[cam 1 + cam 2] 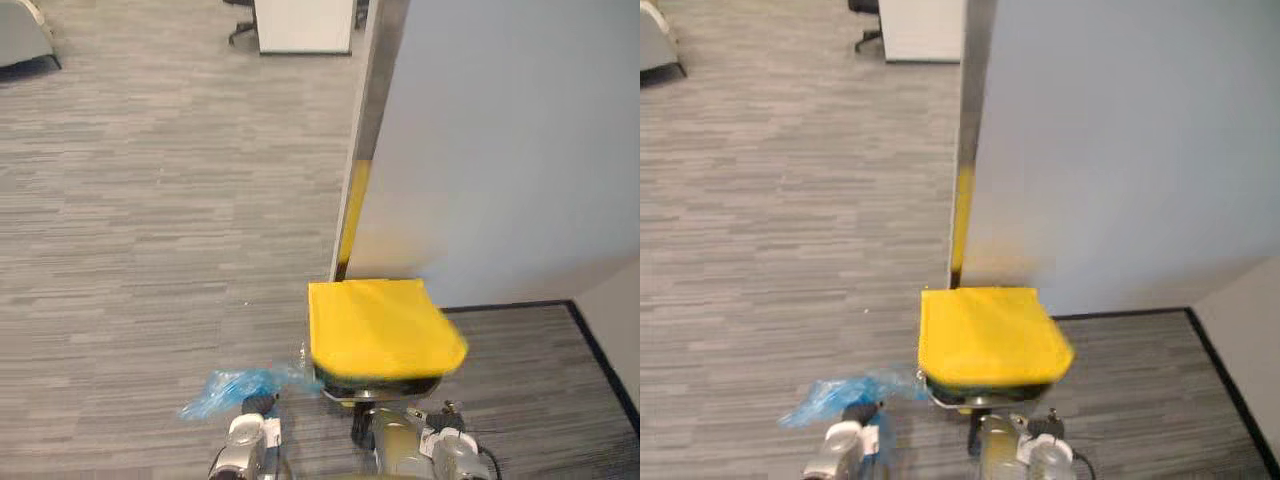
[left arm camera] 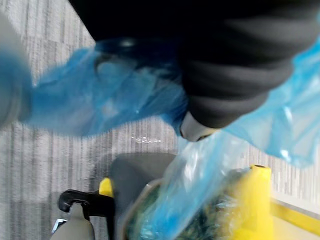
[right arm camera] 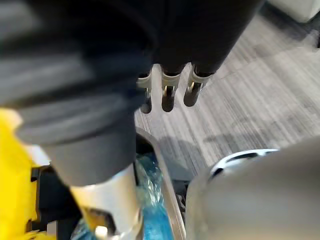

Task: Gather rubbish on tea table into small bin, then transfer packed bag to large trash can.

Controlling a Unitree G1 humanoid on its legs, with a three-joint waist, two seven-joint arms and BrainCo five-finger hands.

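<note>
Fingers of left hand clamp blue bag, stretched leftward; right hand fingers apart.

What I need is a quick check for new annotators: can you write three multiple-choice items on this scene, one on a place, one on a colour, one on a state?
1. Where is the blue bag relative to the trash can?
A) to the robot's left of it, at the left hand
B) on top of its lid
C) against the far white cabinet

2. What colour is the can's lid?
A) red
B) yellow
C) green

3. How are the right hand's fingers in its wrist view?
A) curled round the bag
B) pinching a bottle
C) straight, holding nothing

Answers:
1 A, the bag spreads left of the can beside the left hand.
2 B, the lid is plain yellow in both eye views.
3 C, the fingers hang straight with nothing between them.
</note>
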